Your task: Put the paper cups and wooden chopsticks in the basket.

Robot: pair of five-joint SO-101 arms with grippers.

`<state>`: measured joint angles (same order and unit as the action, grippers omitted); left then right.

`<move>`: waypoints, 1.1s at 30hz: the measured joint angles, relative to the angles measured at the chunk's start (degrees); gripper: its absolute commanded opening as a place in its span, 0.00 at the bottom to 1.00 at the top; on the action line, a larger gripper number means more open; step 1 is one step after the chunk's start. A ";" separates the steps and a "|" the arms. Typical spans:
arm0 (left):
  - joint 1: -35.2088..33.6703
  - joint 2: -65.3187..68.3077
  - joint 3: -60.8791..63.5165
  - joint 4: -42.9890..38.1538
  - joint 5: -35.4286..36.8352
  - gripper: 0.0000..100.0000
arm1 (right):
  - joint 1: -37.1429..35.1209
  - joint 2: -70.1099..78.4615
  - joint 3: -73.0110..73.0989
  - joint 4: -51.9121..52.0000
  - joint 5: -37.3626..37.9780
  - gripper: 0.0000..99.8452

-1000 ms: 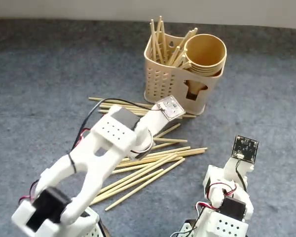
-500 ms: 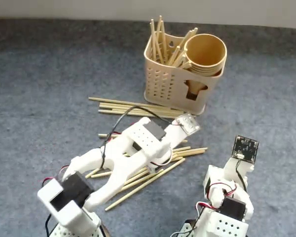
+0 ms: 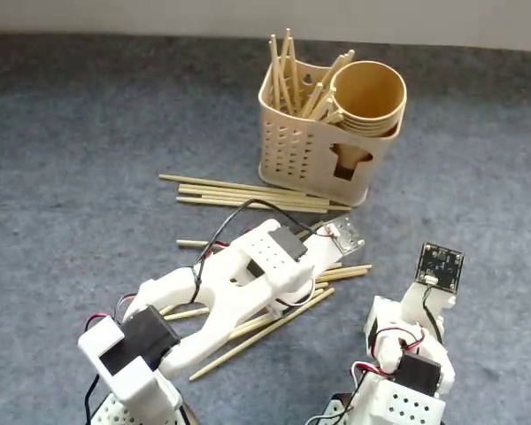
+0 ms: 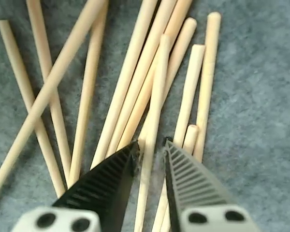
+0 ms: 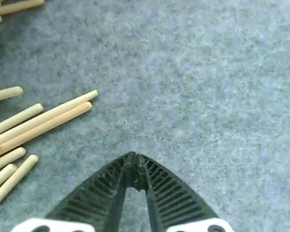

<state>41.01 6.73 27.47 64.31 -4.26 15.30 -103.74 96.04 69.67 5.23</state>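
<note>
A beige basket [image 3: 301,146] at the back holds stacked paper cups [image 3: 369,93] and several upright wooden chopsticks [image 3: 288,66]. More chopsticks [image 3: 248,190] lie loose on the grey carpet in front of it. My left arm [image 3: 248,274] leans low over the nearer pile [image 3: 347,271]. My left gripper [image 4: 151,142] is open by a narrow gap, its fingers straddling one chopstick [image 4: 157,87] of that pile. My right gripper [image 5: 134,157] is shut and empty over bare carpet, with chopstick ends [image 5: 43,118] off to its side.
The right arm [image 3: 416,350] stands folded at the front right, its wrist board [image 3: 440,266] just beside the pile's ends. Grey carpet [image 3: 88,159] covers the table, with free room on the left and far right.
My left arm has swung down and toward the right, from near the basket to low over the front chopstick pile. The right arm has not moved.
</note>
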 measured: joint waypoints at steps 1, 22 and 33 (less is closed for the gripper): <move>0.00 0.00 0.00 0.00 0.00 0.03 | 0.00 0.00 0.00 0.00 0.00 0.01; 0.09 -15.74 -0.18 8.70 -1.58 0.01 | 0.00 0.00 0.00 0.00 0.00 0.01; -5.36 -36.92 -0.18 10.02 -2.90 0.01 | 0.00 0.00 0.00 0.00 0.00 0.01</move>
<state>35.65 -30.20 27.30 74.33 -7.16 15.30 -103.74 96.04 69.67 5.23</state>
